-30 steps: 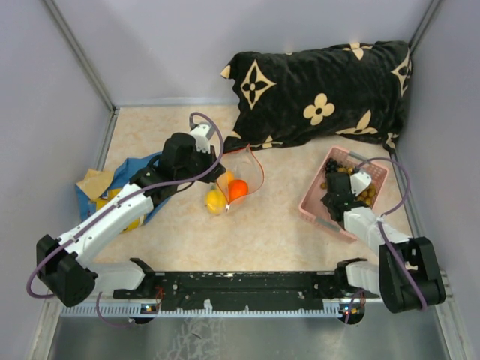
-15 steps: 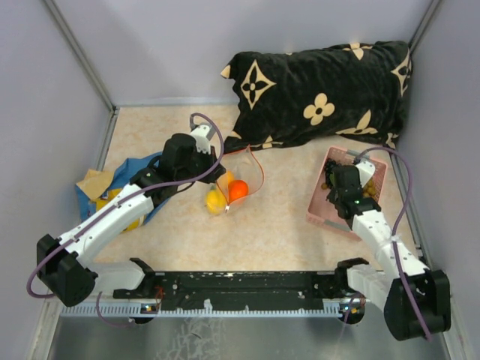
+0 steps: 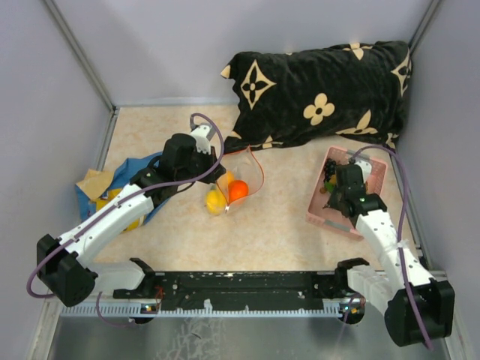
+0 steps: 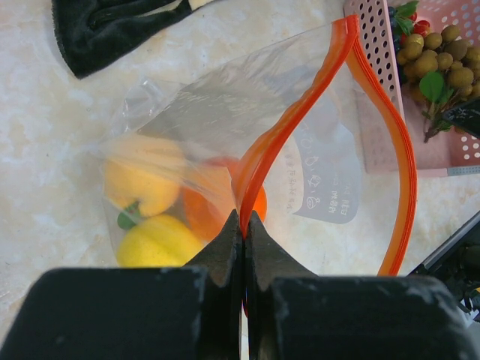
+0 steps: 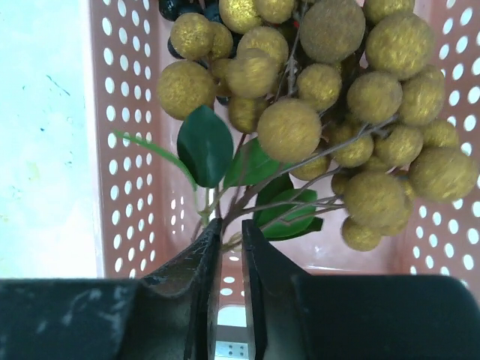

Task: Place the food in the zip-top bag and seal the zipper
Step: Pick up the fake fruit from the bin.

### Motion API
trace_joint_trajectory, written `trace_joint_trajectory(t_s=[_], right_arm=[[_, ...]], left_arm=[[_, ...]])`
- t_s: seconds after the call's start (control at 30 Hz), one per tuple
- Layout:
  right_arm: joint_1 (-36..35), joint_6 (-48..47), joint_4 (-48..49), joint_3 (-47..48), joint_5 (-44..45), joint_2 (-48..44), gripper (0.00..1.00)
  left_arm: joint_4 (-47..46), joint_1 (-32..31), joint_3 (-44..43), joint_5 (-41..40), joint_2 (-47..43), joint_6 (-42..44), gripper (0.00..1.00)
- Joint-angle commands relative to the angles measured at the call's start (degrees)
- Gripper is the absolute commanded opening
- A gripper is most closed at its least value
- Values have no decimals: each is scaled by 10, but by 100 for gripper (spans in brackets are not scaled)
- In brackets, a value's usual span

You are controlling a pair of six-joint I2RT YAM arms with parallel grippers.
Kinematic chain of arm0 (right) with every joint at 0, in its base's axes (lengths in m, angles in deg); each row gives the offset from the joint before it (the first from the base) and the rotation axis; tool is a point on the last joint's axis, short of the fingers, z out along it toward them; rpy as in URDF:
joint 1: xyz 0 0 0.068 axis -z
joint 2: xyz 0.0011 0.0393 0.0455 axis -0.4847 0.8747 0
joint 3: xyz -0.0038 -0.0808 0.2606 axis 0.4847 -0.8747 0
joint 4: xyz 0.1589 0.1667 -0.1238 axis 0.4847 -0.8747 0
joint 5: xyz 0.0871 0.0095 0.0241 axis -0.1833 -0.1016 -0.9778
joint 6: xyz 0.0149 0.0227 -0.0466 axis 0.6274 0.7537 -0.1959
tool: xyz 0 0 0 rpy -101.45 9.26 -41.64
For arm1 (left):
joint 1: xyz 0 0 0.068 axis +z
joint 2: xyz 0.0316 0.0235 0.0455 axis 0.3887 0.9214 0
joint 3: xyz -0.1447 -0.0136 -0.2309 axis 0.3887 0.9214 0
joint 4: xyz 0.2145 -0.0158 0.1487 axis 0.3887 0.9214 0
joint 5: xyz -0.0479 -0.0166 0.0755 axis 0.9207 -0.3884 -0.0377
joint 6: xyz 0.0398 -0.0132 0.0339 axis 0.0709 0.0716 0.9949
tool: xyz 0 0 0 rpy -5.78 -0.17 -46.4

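Observation:
The clear zip-top bag (image 3: 247, 174) lies mid-table with its mouth open. My left gripper (image 3: 223, 181) is shut on its orange-red zipper strip (image 4: 279, 139), pinched between the tips (image 4: 243, 222). Inside the bag are a yellow lemon (image 4: 154, 241), a yellow pepper (image 4: 141, 178) and an orange-red fruit (image 4: 259, 204). My right gripper (image 3: 339, 196) is inside the pink basket (image 3: 319, 216). In the right wrist view its jaws (image 5: 231, 225) are shut on the stem of the brown-tan berries (image 5: 289, 129). Dark grapes (image 5: 180, 7) lie at the basket's far end.
A black pillow with tan flowers (image 3: 322, 90) lies along the back right, close behind the bag and basket. A blue cloth with a yellow thing (image 3: 112, 193) sits at the left wall. Grey walls close in both sides.
My right arm has stretched out and its gripper has risen in the basket, which shifted slightly. The left arm and the bag have not moved.

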Motion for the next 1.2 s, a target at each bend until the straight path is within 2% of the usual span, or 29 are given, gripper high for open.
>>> trace_joint_trajectory(t_s=[0.0,0.33,0.47,0.67,1.0,1.17], right_arm=[[3,28,14,-9,-14,0,22],[3,154,121,-100,-10,-30,54],[3,165,134,-110,16,-3,57],[4,165,111,-100,105,41,67],[4,172,140,-92,80,121,68],[4,194,161,-102,58,164,63]], left_arm=[[-15,-4,4,3,-11,9,0],[-16,-5,3,1,-9,11,0],[-15,-5,4,2,-7,12,0],[-14,-5,4,2,-9,13,0],[-14,-7,5,2,-12,14,0],[-17,-7,8,3,-14,13,0]])
